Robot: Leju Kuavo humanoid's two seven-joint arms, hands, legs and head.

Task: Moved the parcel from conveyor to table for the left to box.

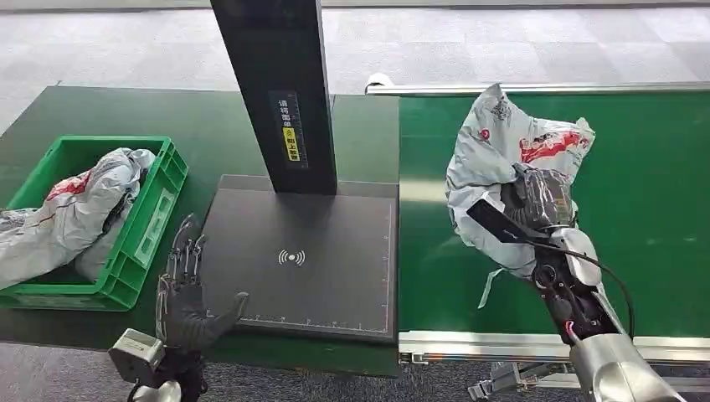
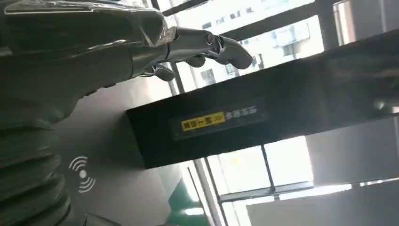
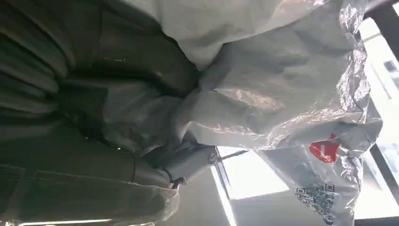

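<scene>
As right hand (image 1: 542, 197) grips parcel (image 1: 502, 142) | left hand (image 1: 186, 293) fingers (image 1: 186, 247) spread

parcel-sorting station | green conveyor (image 1: 653, 209) | scanner pad (image 1: 310, 260) | green crate (image 1: 159, 209)

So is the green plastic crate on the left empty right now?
No, the green plastic crate already holds a crumpled grey plastic parcel with red print, seen in the head view.
</scene>
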